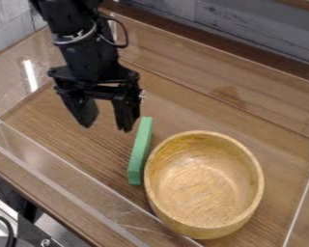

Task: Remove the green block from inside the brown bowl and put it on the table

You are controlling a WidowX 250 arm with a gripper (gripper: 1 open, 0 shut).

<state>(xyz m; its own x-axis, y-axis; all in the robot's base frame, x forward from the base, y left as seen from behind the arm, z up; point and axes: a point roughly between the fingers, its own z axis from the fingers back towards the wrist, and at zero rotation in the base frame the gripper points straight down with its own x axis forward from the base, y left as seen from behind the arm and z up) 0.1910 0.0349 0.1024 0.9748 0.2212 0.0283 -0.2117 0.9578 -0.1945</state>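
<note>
The green block [140, 150] lies flat on the table [209, 96], a long bar running from just under my gripper toward the front, its right side close against the rim of the brown bowl [204, 182]. The bowl is empty, showing only wood grain inside. My gripper [103, 120] hangs over the table just left of the block's far end, pointing down, open, with nothing between its black fingers [84, 110].
Low clear acrylic walls [67, 183] edge the table at the front and left. The black arm [70, 29] rises at the upper left. Bare wood tabletop stretches behind and to the right of the bowl.
</note>
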